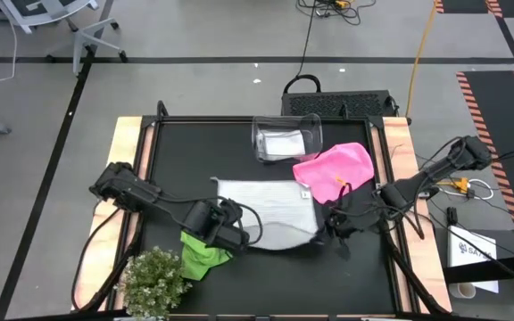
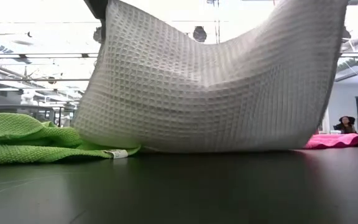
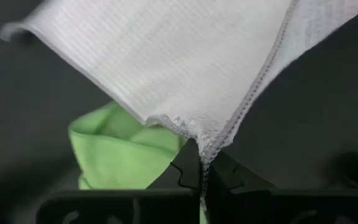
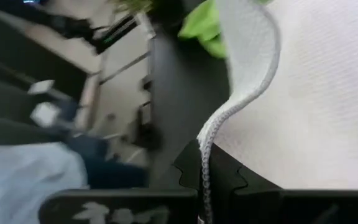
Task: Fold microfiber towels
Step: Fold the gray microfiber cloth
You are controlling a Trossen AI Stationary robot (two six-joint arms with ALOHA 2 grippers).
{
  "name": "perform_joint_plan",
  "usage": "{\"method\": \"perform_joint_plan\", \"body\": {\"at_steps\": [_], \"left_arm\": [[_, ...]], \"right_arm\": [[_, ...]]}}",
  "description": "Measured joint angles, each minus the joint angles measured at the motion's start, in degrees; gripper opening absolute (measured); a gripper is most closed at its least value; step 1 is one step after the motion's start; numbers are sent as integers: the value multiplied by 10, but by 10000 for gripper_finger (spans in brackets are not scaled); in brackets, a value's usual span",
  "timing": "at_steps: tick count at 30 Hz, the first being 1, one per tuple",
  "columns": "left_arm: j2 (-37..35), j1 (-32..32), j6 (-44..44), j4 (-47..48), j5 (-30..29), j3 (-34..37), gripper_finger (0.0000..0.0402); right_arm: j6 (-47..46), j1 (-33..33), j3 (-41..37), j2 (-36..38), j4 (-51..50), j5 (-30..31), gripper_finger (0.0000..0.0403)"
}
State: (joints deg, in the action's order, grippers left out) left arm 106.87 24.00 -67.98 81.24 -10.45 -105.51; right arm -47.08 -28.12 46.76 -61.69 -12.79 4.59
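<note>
The black tabletop [image 1: 186,160] carries everything, and across its middle a white waffle-weave microfiber towel [image 1: 270,214] is held up by two near corners, its far part resting on the surface and its near edge raised, as is shown in the low view. One corner is pinched by the left tool [image 3: 202,180], clenched on the stitched hem, and the other by the right tool [image 4: 205,180], likewise clamped on the edge. A bright pink microfiber towel [image 1: 333,169] is seen lying crumpled towards the far right, just beside a clear plastic bin [image 1: 286,135] in which a flat white item, possibly a folded towel, is glimpsed. A lime green microfiber towel [image 1: 202,254] lies bunched at the near left, next to a small green bushy plant [image 1: 154,278]. The task is judged to be early: the white towel's first fold is only in hand, and the pink and green towels are left unfolded.
</note>
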Motion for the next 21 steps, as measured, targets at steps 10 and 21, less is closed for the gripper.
{"method": "perform_joint_plan", "body": {"at_steps": [10, 21], "left_arm": [[0, -35, -2, 91, -42, 1, 2], [0, -86, 42, 52, -51, 104, 2]], "right_arm": [[13, 65, -70, -20, -2, 14, 0], [77, 156, -96, -19, 14, 16, 0]]}}
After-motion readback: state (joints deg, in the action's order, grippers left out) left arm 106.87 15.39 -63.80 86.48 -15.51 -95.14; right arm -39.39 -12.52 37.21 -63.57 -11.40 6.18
